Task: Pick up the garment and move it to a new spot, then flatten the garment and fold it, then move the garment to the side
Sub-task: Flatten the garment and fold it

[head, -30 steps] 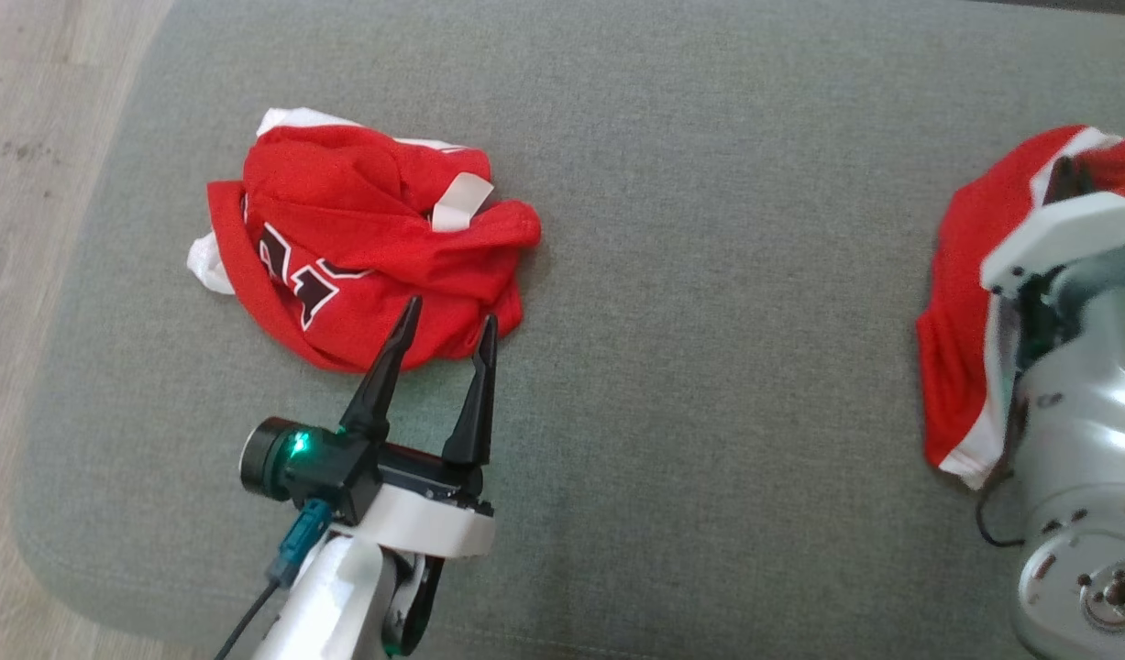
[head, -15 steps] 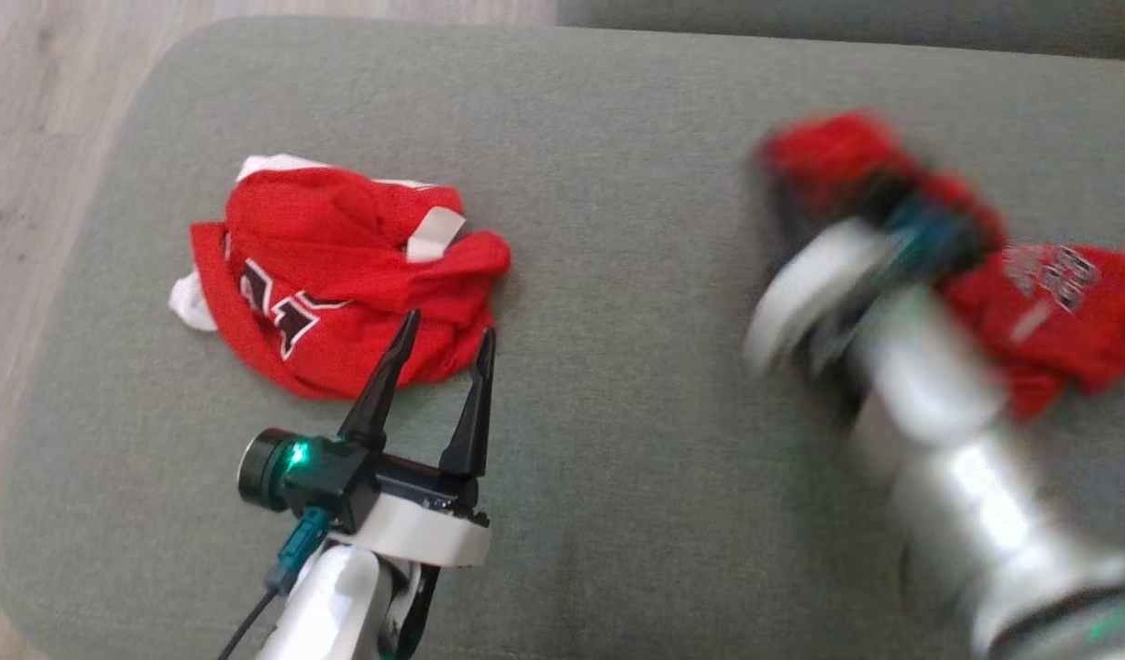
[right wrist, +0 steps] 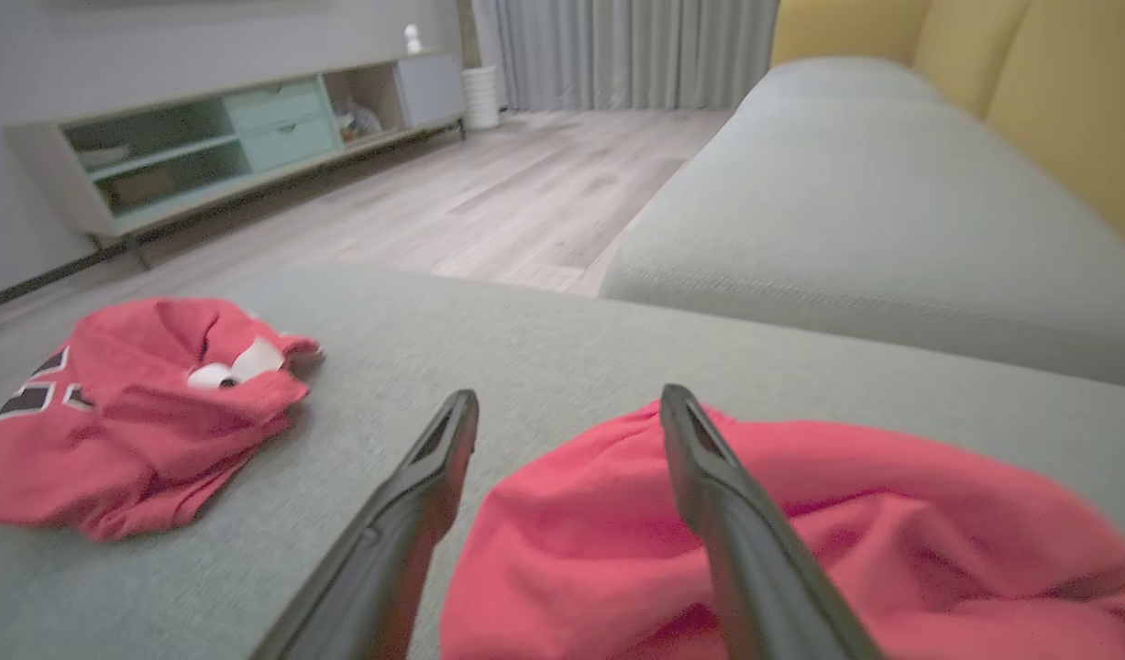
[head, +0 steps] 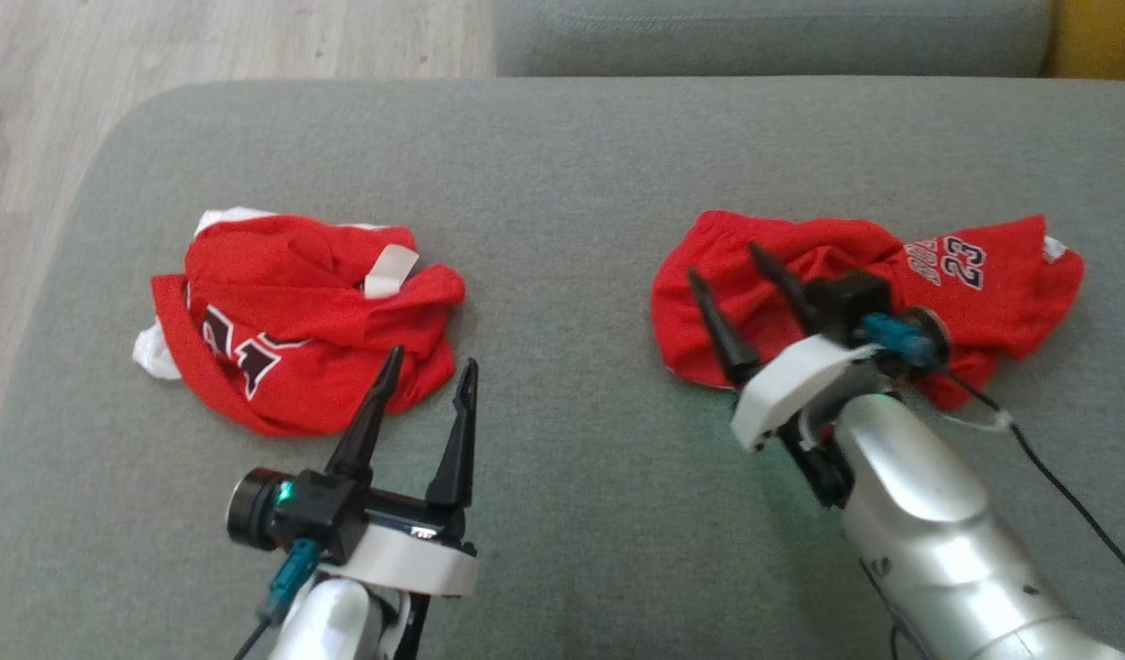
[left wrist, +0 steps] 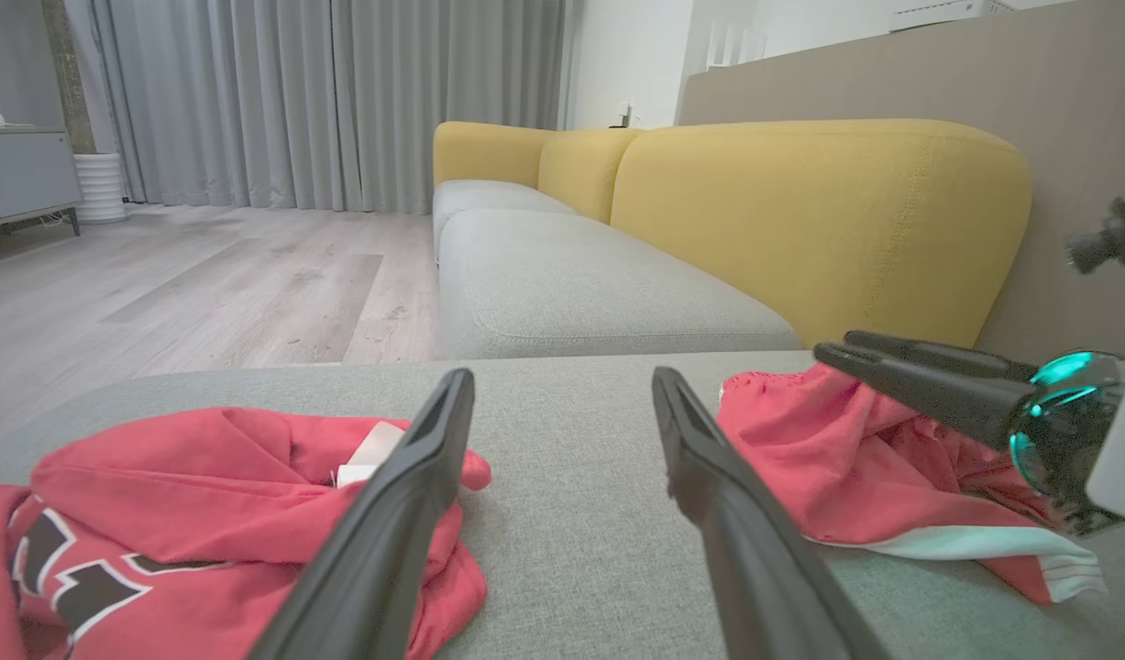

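Right gripper [head: 725, 263]: claw wide, both fingers spread, nothing pinched between them. It sits over the left end of the red garment [head: 984, 275], fingers pointing up and to the left in the head view. The left wrist view puts the fingers just above the cloth; actual contact is hard to tell.

The garment lies bunched on the right half of the grey cushion [head: 571, 183], number print facing up and a white hem showing at its near edge. It is crumpled, not flat. It looks set down in its spot, so the moving step is probably done and flattening comes next.

Left gripper [head: 433, 359]: claw also wide and empty, parked low near the front of the cushion. Its tips are just beside the near edge of a second red jersey [head: 296, 302], which is heaped on the left and well apart from the garment. It probably waits there so both arms can pull corners.

Risk: the folds are thick, so a grab may catch several layers at once.
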Available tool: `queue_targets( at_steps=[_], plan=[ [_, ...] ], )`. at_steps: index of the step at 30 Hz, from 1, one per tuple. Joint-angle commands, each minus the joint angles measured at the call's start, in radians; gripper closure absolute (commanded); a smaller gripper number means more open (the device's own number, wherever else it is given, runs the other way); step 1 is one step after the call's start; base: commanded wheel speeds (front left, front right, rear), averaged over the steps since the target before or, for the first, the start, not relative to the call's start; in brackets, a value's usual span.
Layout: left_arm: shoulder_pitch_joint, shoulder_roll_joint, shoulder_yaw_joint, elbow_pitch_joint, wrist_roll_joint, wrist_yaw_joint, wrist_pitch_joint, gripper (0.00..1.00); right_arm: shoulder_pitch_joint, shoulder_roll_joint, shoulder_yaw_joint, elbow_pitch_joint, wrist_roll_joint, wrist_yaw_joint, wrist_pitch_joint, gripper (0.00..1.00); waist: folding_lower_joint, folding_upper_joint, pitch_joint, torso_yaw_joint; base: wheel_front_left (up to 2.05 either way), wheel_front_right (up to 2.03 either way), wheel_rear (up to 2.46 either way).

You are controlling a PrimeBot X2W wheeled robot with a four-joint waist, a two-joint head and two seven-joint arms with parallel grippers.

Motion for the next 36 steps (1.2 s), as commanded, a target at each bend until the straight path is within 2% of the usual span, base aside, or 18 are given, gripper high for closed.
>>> queue_targets(
  at_steps=[1,5,10,15,20,24,30,31,36],
  plan=[
    [-0.017,0.0,0.046,-0.04,0.009,0.006,-0.005,0.0,0.013,0.011,-0.028,-0.046,-0.018,-0.001,-0.019,0.0,0.0001,0.0,-0.017,-0.017,0.0,0.0,0.0],
    [-0.002,0.0,0.049,-0.048,0.008,0.011,-0.005,0.0,0.09,0.011,-0.188,-0.115,-0.073,-0.001,-0.031,0.0,0.0001,0.0,-0.039,-0.042,0.0,0.0,0.0],
    [0.011,-0.001,0.056,-0.06,0.012,0.013,-0.005,0.0,0.243,0.011,-0.368,-0.278,-0.087,-0.001,-0.032,0.0,0.0001,0.0,-0.045,-0.076,0.0,0.0,0.0],
    [0.012,-0.001,0.06,-0.066,0.015,0.008,-0.005,0.0,0.352,0.011,-0.429,-0.347,-0.074,-0.001,-0.032,0.0,0.0001,0.0,-0.026,-0.107,0.0,0.0,0.0],
    [0.003,-0.001,0.057,-0.068,0.018,0.003,-0.005,0.0,0.353,0.011,-0.468,-0.383,-0.05,-0.001,-0.033,0.0,0.0001,0.0,-0.004,-0.122,0.0,0.0,0.0],
    [-0.01,-0.001,0.048,-0.068,0.018,-0.001,-0.005,0.0,0.313,0.011,-0.539,-0.321,-0.028,-0.001,-0.033,0.0,0.0001,0.0,0.012,-0.115,0.0,0.0,0.0],
    [-0.025,-0.001,0.035,-0.06,0.013,-0.006,-0.005,0.0,0.21,0.011,-0.623,-0.12,0.01,-0.001,-0.032,0.0,0.0001,0.0,0.043,-0.082,0.0,0.0,0.0],
    [-0.025,-0.001,0.035,-0.06,0.013,-0.006,-0.005,0.0,0.21,0.011,-0.623,-0.12,0.01,-0.001,-0.032,0.0,0.0001,0.0,0.043,-0.082,0.0,0.0,0.0],
    [-0.036,-0.001,0.034,-0.053,0.013,-0.012,-0.005,0.0,0.114,0.011,-0.602,0.028,0.055,-0.001,-0.032,0.0,0.0001,0.0,0.066,-0.057,0.0,0.0,0.0]
  ],
)
